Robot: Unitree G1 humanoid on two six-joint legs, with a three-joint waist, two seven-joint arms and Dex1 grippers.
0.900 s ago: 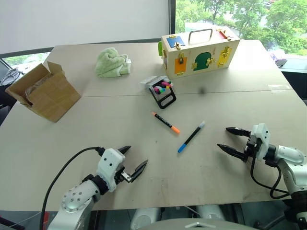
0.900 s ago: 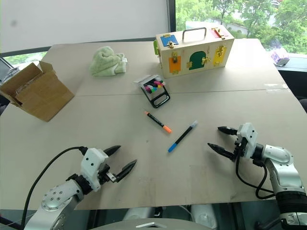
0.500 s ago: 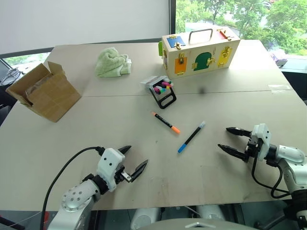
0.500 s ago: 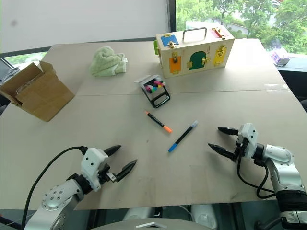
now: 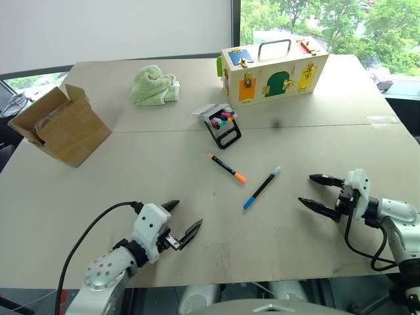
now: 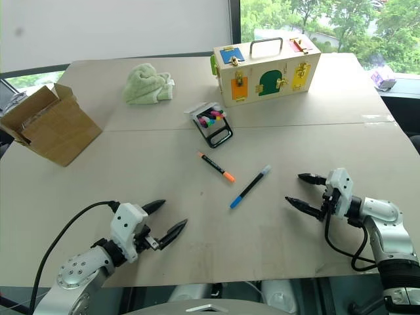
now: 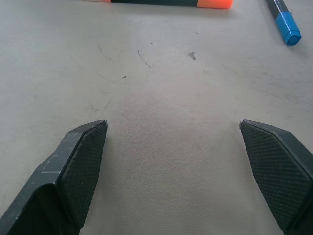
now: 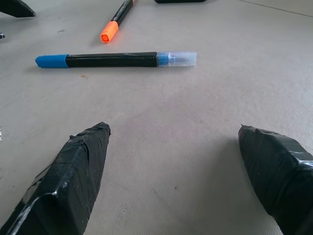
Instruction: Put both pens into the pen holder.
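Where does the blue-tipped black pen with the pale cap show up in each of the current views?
Left eye view: blue-tipped black pen, lying centre-right on the table.
Right eye view: same pen, just right of centre.
Left wrist view: its blue end at the upper right corner.
Right wrist view: whole pen, lying crosswise ahead.
Shared landmark: orange-ended black pen beside it.

Two pens [image 5: 227,167] [image 5: 262,187] lie mid-table, side by side; the pen holder [image 5: 222,125] sits just beyond them, a wooden box [image 5: 272,72] farther right.
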